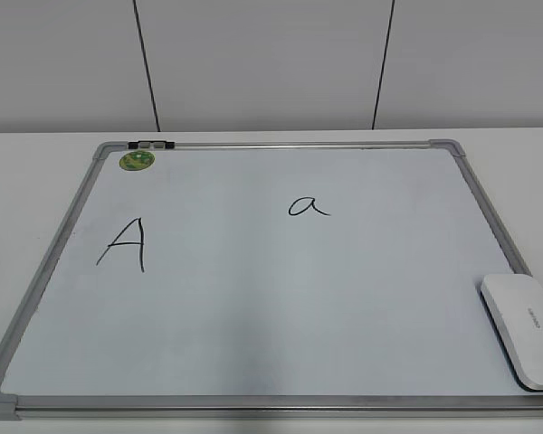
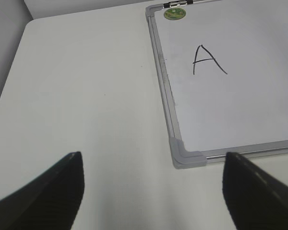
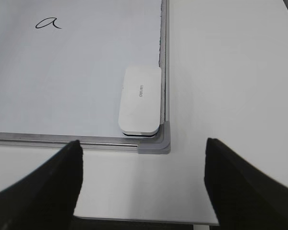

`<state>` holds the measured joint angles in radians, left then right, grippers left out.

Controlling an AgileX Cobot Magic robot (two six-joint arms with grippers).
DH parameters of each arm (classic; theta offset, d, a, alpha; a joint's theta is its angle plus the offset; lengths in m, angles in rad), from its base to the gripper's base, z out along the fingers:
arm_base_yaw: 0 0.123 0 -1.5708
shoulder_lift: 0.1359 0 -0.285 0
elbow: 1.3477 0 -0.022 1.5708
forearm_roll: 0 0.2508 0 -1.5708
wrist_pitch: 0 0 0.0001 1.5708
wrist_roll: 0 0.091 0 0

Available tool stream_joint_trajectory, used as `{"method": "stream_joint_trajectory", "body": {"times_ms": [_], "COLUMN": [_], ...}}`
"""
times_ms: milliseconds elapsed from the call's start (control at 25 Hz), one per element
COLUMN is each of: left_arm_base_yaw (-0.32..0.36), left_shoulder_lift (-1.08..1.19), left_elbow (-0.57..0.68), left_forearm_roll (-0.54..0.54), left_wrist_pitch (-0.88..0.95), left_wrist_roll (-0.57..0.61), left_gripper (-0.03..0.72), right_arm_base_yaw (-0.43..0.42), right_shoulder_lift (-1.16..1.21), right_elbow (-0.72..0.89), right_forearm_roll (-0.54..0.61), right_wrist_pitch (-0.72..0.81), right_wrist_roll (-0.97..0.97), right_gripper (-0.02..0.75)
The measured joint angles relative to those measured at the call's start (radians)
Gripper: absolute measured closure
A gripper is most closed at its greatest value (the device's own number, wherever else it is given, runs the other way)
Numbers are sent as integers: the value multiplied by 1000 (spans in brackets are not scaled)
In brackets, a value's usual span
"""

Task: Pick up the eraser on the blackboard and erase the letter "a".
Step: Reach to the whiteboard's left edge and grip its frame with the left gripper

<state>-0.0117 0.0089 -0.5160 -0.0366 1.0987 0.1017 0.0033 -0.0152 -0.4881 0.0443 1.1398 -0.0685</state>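
The blackboard [image 1: 253, 307] is a white board with a silver-grey frame, lying flat on the table. The small cursive letter "a" [image 1: 308, 207] is right of centre near its far edge; it also shows in the right wrist view [image 3: 48, 23]. The white eraser [image 1: 523, 330] lies on the board's near right corner, also seen in the right wrist view [image 3: 140, 99]. My right gripper [image 3: 142, 184] is open and empty, over the table just in front of that corner. My left gripper [image 2: 153, 191] is open and empty, over the table by the board's near left corner [image 2: 185, 155]. Neither gripper shows in the exterior view.
A larger capital "A" [image 1: 124, 244] is on the board's left half, also in the left wrist view [image 2: 207, 60]. A round green sticker [image 1: 137, 162] and a black clip [image 1: 150, 144] sit at the far left corner. The white table [image 2: 86, 96] extends left of the board; its front edge [image 3: 149, 221] lies under my right gripper.
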Motion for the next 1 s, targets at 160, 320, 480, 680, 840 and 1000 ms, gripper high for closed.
{"method": "stream_joint_trajectory", "body": {"times_ms": [160, 320, 480, 680, 840, 1000], "left_arm_base_yaw": [0, 0, 0, 0, 0, 0], "left_shoulder_lift": [0, 0, 0, 0, 7, 63], "left_elbow": [0, 0, 0, 0, 0, -21], "left_forearm_roll": [0, 1, 1, 2, 4, 4], "left_wrist_pitch": [0, 0, 0, 0, 0, -6], "left_wrist_roll": [0, 0, 0, 0, 0, 0], "left_gripper": [1, 3, 11, 20, 23, 24], "right_arm_base_yaw": [0, 0, 0, 0, 0, 0], "right_shoulder_lift": [0, 0, 0, 0, 0, 0], "right_elbow": [0, 0, 0, 0, 0, 0], "right_forearm_roll": [0, 0, 0, 0, 0, 0], "right_wrist_pitch": [0, 0, 0, 0, 0, 0], "right_wrist_roll": [0, 0, 0, 0, 0, 0], "right_gripper": [151, 151, 151, 151, 151, 151]}}
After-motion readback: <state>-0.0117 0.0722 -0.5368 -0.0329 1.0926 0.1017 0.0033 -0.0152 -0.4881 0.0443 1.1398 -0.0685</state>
